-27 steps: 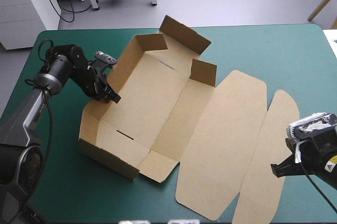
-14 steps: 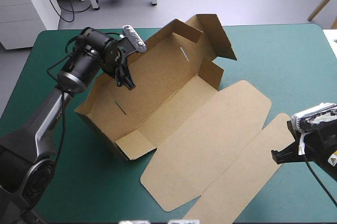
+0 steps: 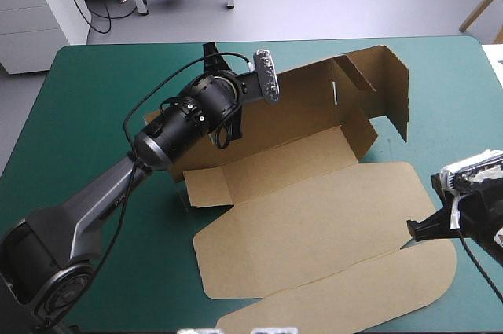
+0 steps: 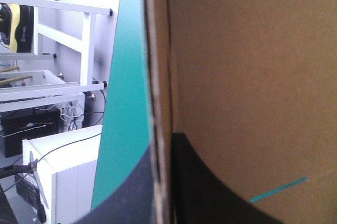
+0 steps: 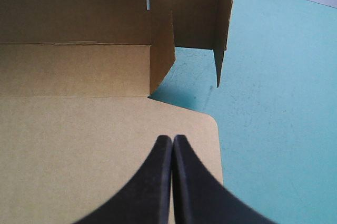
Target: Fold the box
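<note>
My right gripper, fingers pressed together on nothing, hovers over the corner of the lid of the box, which sprawls across the teal-green cover. Farther in, my left gripper pinches the box's raised long wall. I judge we're mid wall-raising, and next the end flaps need tucking inward.

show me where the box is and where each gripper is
box (image 3: 314, 216): high view, on its flat lid panel
left gripper (image 4: 162, 147): left wrist view, between the fingertips pinching the box's raised wall
right gripper (image 5: 172, 139): right wrist view, where its shut fingertips meet
</note>
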Tool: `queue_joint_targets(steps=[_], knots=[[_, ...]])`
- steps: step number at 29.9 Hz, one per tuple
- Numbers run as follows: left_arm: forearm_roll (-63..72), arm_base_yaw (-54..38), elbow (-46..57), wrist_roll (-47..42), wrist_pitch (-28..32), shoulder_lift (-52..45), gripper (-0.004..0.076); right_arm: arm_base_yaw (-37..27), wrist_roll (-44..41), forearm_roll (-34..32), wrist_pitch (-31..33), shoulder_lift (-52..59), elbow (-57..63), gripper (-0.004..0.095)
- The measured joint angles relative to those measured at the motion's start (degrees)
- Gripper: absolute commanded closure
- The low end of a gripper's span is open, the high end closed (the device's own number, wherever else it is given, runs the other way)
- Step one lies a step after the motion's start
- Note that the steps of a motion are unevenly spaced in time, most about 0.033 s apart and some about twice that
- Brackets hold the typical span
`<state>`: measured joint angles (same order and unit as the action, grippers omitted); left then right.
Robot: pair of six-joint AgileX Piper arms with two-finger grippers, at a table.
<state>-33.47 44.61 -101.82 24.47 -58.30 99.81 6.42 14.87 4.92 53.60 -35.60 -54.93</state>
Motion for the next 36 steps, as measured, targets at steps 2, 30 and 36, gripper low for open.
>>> queue_joint_targets(steps=[2, 30, 36], knots=[[-0.99, 0.57, 0.00, 0.07, 0.12, 0.00, 0.0724, 0.00, 0.00, 0.00, 0.00, 0.00, 0.00, 0.0927], [-19.95, 7.71, 23.85, -6.70, 13.22, -8.33, 0.0734, 0.00, -1.83, 0.23, 5.66, 1.16, -6.34, 0.0927], [-27.75, 7.71, 29.39, -13.31, 17.97, -9.37, 0.0734, 0.00, -1.83, 0.38, 5.98, 1.16, -6.34, 0.0927]])
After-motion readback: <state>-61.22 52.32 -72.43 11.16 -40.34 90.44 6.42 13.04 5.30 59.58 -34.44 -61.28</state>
